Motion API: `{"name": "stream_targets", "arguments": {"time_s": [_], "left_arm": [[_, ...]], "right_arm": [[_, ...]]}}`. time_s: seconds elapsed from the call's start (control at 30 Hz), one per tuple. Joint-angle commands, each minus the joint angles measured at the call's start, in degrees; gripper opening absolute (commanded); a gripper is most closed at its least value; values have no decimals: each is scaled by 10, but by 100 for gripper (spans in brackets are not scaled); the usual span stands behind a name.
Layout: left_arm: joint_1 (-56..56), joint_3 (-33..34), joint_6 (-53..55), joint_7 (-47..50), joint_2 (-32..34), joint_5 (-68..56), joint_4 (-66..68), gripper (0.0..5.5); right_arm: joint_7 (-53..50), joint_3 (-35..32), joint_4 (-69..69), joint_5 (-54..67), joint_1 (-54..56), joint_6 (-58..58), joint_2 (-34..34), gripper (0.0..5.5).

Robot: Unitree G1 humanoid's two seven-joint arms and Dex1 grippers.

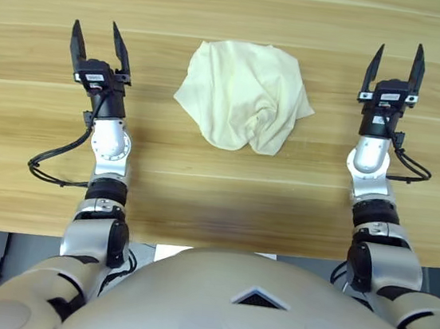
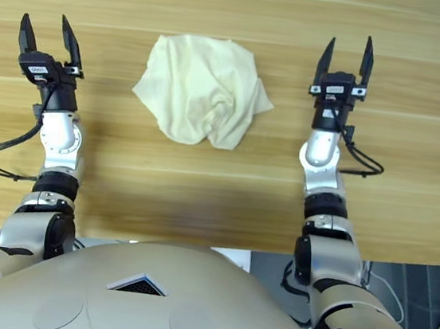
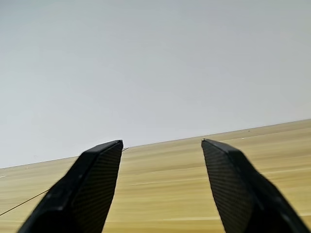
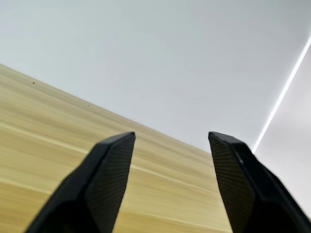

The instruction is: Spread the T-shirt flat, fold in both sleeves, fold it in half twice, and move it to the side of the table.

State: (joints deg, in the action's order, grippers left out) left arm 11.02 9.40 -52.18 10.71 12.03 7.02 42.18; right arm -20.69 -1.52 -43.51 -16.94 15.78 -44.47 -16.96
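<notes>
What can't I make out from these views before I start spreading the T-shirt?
1. Sleeves, collar and hem of the T-shirt: head views, buried in its own crumpled folds.
2. Far edge of the table: cut off by the head views' top border.
3. Finger bases of the open left hand and right hand: cut off by the wrist views' lower edge.

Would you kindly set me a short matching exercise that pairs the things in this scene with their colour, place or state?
Things:
1. T-shirt
2. left gripper
3. right gripper
4. table

Descriptions:
a. open, on the robot's right of the T-shirt
b. pale yellow, crumpled in a heap
c. light wood
d. open, on the robot's left of the T-shirt

Pairs: 1-b, 2-d, 3-a, 4-c.
</notes>
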Motion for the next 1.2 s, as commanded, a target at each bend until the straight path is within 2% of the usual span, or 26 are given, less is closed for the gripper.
{"name": "stream_targets", "arguments": {"time_s": [0.03, 0.43, 0.6, 0.77, 0.9, 0.97, 1.07, 1.2], "left_arm": [[0, -3, 4, -2, 0, -1, 5, 300], [-1, -7, 5, -5, -1, 3, 4, 300], [5, -32, 16, -77, -16, -38, 13, 300], [13, -26, 17, -132, -16, -83, 44, 300], [-32, -53, 8, -183, -15, -97, -51, 300], [-80, -89, 14, -233, 18, -82, -157, 300], [-180, -162, 24, -351, 123, -23, -319, 300], [-235, -186, 84, -410, 193, 34, -410, 300]], "right_arm": [[6, 3, -6, 2, 4, -3, 2, 314], [5, -2, -3, 5, 1, -6, 1, 314], [16, 19, -3, -12, -5, -10, 2, 314], [31, 40, 2, -13, -17, -26, 16, 314], [68, 54, 91, -5, -54, -15, 12, 314], [103, 59, 180, -16, -95, -12, -15, 314], [244, 118, 325, -78, -196, -16, -123, 314], [399, 161, 432, -97, -288, 16, -240, 314]]}}
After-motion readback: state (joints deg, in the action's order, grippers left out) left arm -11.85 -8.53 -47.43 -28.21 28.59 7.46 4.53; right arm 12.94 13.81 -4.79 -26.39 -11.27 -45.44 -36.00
